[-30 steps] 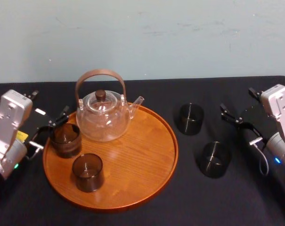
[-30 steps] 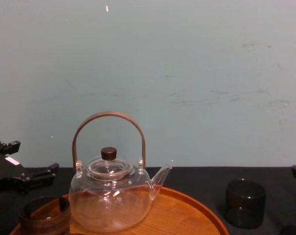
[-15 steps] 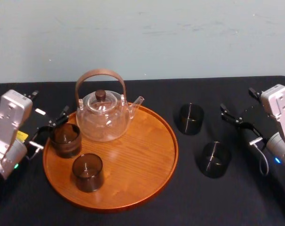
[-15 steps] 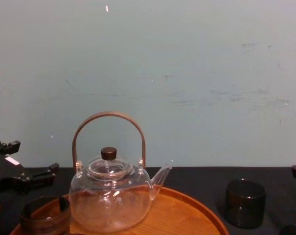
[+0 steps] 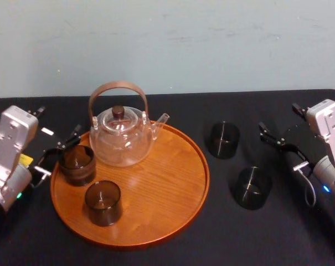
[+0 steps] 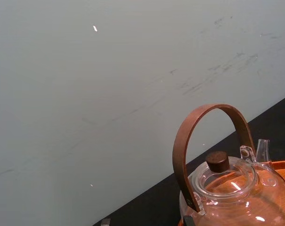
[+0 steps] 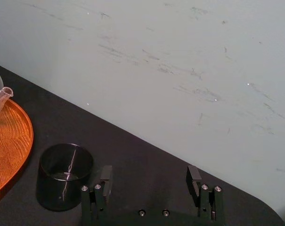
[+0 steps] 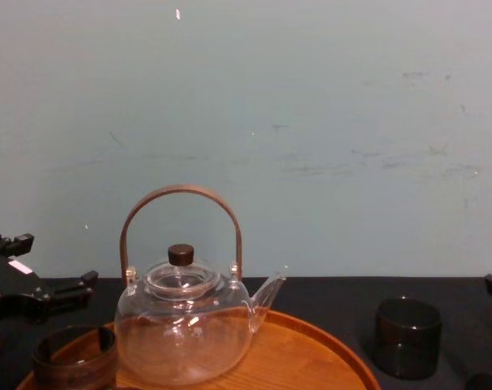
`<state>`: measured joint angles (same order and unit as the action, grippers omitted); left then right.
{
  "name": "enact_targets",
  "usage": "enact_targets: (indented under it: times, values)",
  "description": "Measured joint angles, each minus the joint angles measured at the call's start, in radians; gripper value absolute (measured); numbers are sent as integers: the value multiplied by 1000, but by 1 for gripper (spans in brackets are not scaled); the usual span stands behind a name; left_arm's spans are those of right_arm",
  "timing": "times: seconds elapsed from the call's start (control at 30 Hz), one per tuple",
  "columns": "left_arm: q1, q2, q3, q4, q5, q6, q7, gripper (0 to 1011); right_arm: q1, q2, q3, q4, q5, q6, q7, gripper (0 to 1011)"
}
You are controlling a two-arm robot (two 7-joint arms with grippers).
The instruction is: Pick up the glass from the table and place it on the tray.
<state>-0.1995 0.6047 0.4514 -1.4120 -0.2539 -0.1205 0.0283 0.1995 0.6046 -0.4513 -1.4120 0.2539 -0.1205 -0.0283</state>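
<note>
The head view looks forward and steeply down, taking in the whole tray (image 5: 156, 221) and the black tabletop (image 5: 222, 244) around it. The chest view sits low and near, facing the wall (image 8: 311, 122) and meeting the teapot (image 8: 185, 333) side-on. The left wrist view, rolled sideways, is close to that same teapot. The right wrist view looks past the right tool (image 7: 149, 175) at a glass (image 7: 65, 174) and the tray's rim, both shared with the head view.

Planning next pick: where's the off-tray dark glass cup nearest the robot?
Head view: the dark smoky glass cup stands on the black table, right of the round orange-brown wooden tray, nearer the robot than the second dark cup.
</note>
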Motion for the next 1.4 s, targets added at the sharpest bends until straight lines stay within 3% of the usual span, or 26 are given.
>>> enact_targets:
  times: [0.5,0.87,1.4]
  values:
    - [0,0,0,0,0,0,0,1001,-4,0,9,-5,2,0,12,1002]
    - [0,0,0,0,0,0,0,1001,-68,34,72,-97,81,72,90,1002]
    - [0,0,0,0,0,0,0,1001,-218,110,186,-263,215,183,197,1002]
